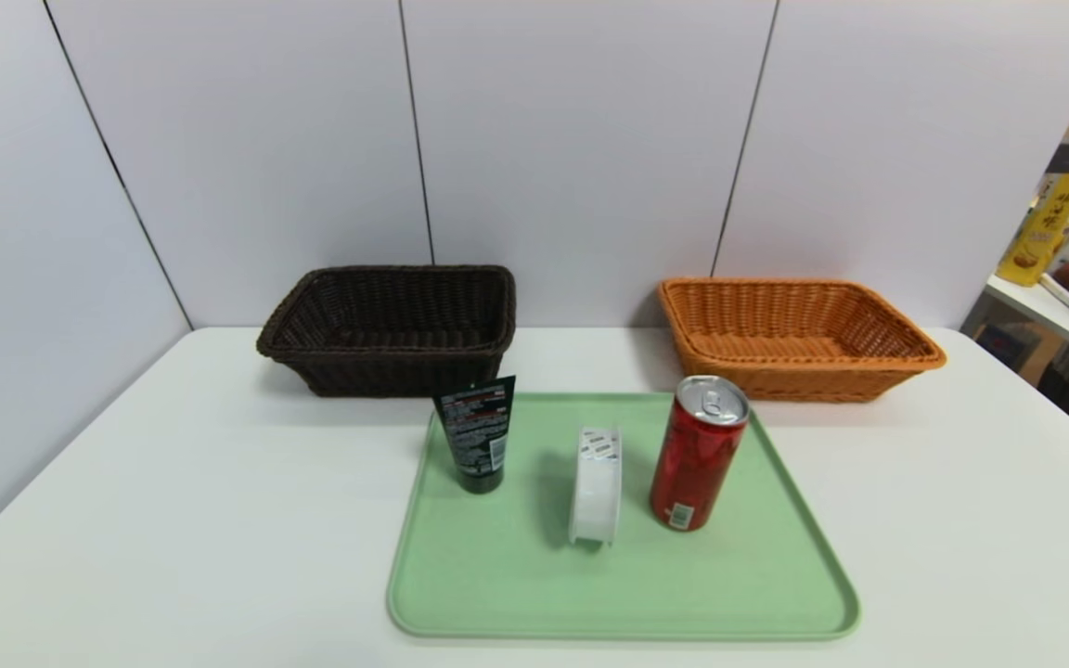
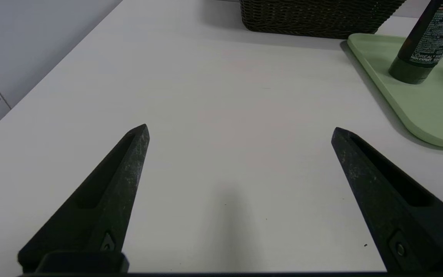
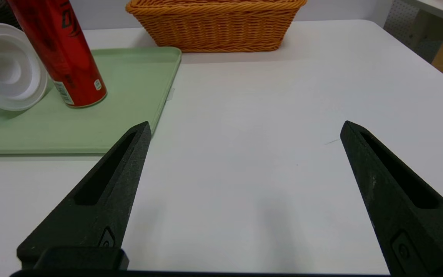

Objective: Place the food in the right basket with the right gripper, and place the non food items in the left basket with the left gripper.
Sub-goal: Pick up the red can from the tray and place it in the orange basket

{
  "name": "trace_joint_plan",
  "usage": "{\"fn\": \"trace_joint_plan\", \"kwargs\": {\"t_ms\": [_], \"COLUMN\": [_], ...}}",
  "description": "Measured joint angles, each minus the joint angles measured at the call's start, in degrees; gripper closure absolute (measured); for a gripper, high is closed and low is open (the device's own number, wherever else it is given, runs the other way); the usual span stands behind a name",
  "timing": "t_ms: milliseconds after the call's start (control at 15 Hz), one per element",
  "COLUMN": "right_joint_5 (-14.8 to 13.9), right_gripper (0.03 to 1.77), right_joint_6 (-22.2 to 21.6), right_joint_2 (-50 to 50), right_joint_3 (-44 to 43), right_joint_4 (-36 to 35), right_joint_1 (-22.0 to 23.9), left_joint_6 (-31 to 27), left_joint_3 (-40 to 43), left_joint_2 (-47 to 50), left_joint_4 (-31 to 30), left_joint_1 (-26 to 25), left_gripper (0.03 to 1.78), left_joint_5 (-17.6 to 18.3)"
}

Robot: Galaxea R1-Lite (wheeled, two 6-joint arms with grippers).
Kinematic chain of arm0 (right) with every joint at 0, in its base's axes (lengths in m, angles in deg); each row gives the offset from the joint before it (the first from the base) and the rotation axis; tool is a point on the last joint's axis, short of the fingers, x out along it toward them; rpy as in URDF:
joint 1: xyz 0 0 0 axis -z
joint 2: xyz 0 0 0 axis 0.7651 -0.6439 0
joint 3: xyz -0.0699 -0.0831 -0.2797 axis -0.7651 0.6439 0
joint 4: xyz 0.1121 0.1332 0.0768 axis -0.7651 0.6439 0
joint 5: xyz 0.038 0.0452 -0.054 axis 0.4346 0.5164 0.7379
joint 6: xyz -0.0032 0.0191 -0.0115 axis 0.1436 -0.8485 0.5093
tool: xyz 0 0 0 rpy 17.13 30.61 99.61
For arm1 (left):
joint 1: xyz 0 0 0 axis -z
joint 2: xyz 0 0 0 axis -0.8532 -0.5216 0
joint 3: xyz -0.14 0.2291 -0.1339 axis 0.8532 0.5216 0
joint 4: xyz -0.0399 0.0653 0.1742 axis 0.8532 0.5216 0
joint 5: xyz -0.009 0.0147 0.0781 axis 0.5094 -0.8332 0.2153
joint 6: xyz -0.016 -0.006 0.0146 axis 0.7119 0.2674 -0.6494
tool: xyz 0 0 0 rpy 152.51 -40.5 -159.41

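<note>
1. A tall slim red drink can (image 1: 699, 452), a white disc-shaped roll (image 1: 596, 484) set on edge and a black squeeze tube (image 1: 476, 432) are shown upright on a pale green tray (image 1: 516, 594).
2. A dark brown wicker basket (image 1: 392, 327) and an orange wicker basket (image 1: 794, 336) are placed along the white table's (image 1: 173, 520) far edge.
3. The left gripper (image 2: 240, 130) and right gripper (image 3: 245, 127) are held spread wide over bare table, nothing gripped.

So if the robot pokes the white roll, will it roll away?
Probably. The roll stands on its round edge on the tray, so a nudge could send it rolling or tip it flat. It looks hollow in the right wrist view, so likely light.
</note>
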Motion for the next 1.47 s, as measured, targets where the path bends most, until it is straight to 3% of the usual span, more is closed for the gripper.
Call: {"fn": "trace_joint_plan", "kwargs": {"t_ms": [667,1067,1467], "right_joint_5": [0.5,3.0,5.5], "right_gripper": [0.10,0.10,0.10], "right_joint_6": [1.9,2.1,6.2], "right_joint_2": [0.0,-5.3,-19.0], "right_joint_3": [-0.4,-16.6,-29.9], "right_joint_4": [-0.2,7.1,7.0], "right_joint_1": [0.0,0.2,0.9], "left_joint_6": [-1.9,-2.9,-2.7], "left_joint_3": [0.0,-14.3,-25.0], "left_joint_2": [0.0,-5.5,-24.6], "left_joint_4": [-1.3,3.2,-7.5], "left_joint_1": [0.0,-0.2,-0.5], "left_gripper": [0.12,0.12,0.12], "left_joint_5": [0.5,4.8,6.4]}}
